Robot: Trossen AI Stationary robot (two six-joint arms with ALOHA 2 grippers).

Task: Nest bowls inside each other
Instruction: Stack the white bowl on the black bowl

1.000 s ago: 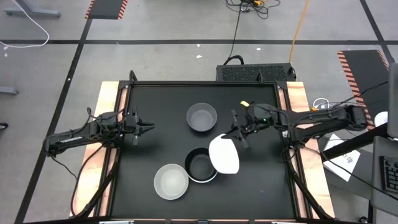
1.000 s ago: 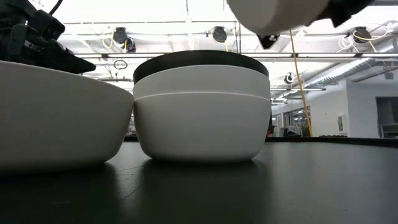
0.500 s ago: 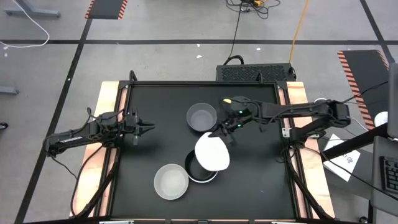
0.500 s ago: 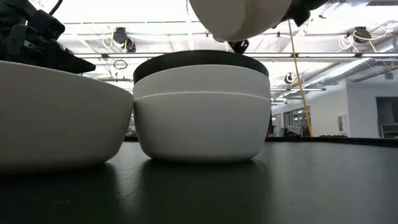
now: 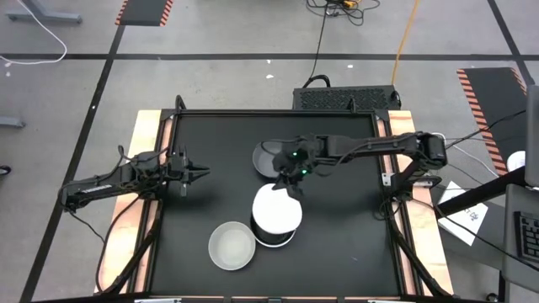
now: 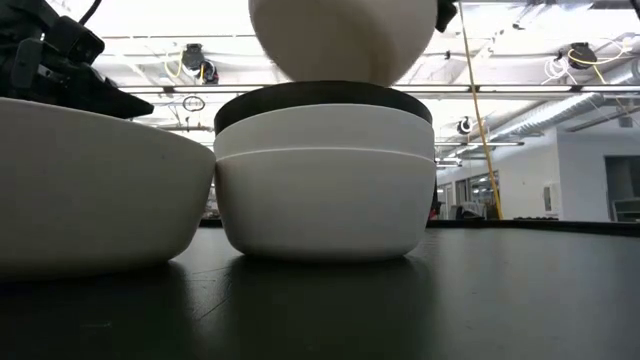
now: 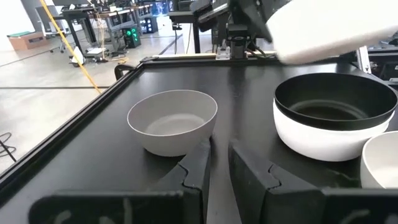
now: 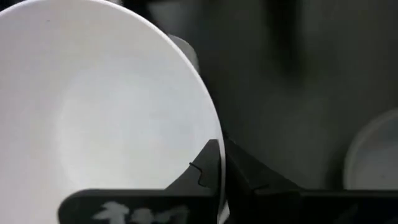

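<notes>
A white bowl (image 5: 276, 209) hangs in the air right over the stack (image 6: 325, 180) — a black bowl (image 7: 336, 102) sitting inside white ones; it does not touch the stack. The right gripper (image 5: 292, 178) pinches this bowl's rim, fingers clamped tight on it. A grey bowl (image 7: 172, 120) stands behind the stack, partly under the right arm; a pale bowl (image 5: 232, 245) sits just beside the stack — nearer the front edge. The left gripper (image 5: 202, 172) waits near the table's (image 5: 354, 244) left side, fingers nearly closed, holding nothing.
</notes>
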